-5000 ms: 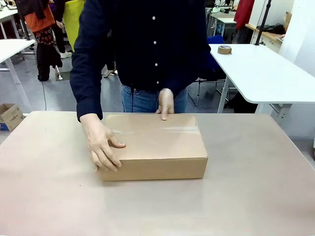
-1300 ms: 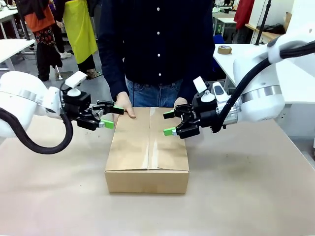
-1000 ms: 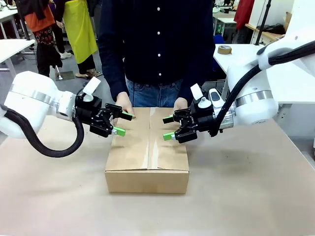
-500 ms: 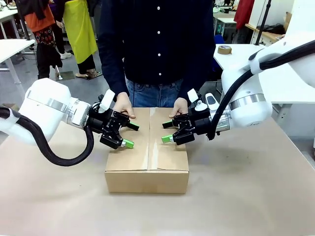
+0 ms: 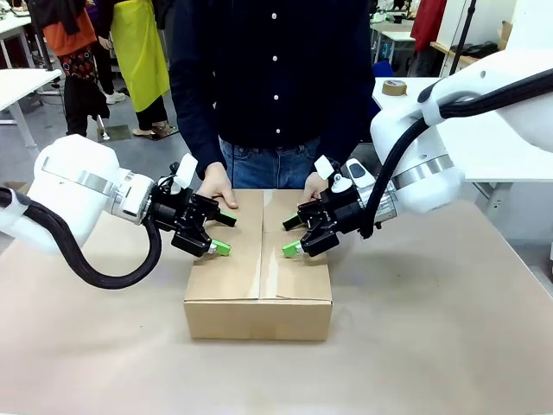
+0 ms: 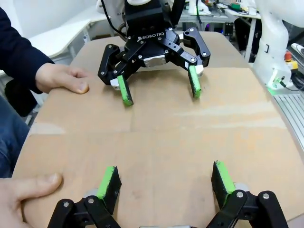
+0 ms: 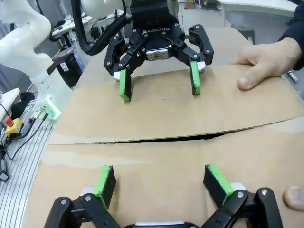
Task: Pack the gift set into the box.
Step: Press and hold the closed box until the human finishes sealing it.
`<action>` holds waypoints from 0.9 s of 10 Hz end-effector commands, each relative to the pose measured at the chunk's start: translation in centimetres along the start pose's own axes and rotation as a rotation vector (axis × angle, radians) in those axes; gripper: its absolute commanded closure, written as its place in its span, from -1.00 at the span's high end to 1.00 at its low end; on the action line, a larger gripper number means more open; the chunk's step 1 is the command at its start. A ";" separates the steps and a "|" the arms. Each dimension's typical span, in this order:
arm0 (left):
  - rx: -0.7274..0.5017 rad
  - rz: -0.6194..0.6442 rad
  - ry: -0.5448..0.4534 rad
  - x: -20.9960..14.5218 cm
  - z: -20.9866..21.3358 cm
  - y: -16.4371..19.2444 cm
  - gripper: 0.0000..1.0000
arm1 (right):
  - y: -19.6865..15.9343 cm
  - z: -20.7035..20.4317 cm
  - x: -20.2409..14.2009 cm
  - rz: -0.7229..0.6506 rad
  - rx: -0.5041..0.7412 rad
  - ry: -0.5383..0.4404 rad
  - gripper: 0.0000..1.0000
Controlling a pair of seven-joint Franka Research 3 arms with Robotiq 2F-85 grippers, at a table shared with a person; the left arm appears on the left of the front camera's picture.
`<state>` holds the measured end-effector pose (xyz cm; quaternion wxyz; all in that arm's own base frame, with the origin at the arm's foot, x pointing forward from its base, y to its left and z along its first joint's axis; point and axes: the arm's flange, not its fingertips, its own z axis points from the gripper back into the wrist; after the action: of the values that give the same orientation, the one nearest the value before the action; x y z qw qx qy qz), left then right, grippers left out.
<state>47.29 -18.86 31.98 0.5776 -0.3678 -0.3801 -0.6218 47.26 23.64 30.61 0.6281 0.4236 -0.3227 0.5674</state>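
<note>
The box (image 5: 259, 281) lies in the middle of the table, flaps folded down, with a seam (image 7: 166, 138) running along its top. The gift set is hidden. My left gripper (image 5: 223, 234) hovers open just over the left flap. Facing it, my right gripper (image 5: 289, 239) is open over the right flap. In the left wrist view my left gripper (image 6: 166, 180) spreads above the cardboard (image 6: 156, 142), the right gripper (image 6: 160, 93) opposite it. In the right wrist view the right gripper (image 7: 160, 183) faces the left gripper (image 7: 160, 89). The person's hands (image 5: 216, 186) (image 5: 314, 184) press the far ends of the flaps.
The person stands at the far edge, right behind the box. The brown table top (image 5: 432, 328) lies bare around the box. A white table (image 5: 467, 130) with a tape roll (image 5: 394, 87) stands at the back right.
Five seconds ago the box lay crosswise under the person's hands; it is now lengthwise. In the last second both open grippers moved inward and down over the flaps.
</note>
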 end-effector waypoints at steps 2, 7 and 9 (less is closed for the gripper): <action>0.049 0.001 0.034 -0.9 0.1 -0.6 1.00 | 0.0 -0.6 -2.9 0.005 -0.005 0.068 1.00; 0.013 -0.002 0.010 0.0 0.3 0.1 1.00 | 0.0 0.0 0.0 0.006 -0.001 0.001 1.00; 0.013 -0.002 0.010 0.0 0.3 0.1 1.00 | 0.0 0.0 0.0 0.006 -0.001 0.001 1.00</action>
<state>47.48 -18.68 32.31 0.5802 -0.3591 -0.3831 -0.6227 47.36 23.70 31.06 0.6224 0.4243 -0.3284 0.5698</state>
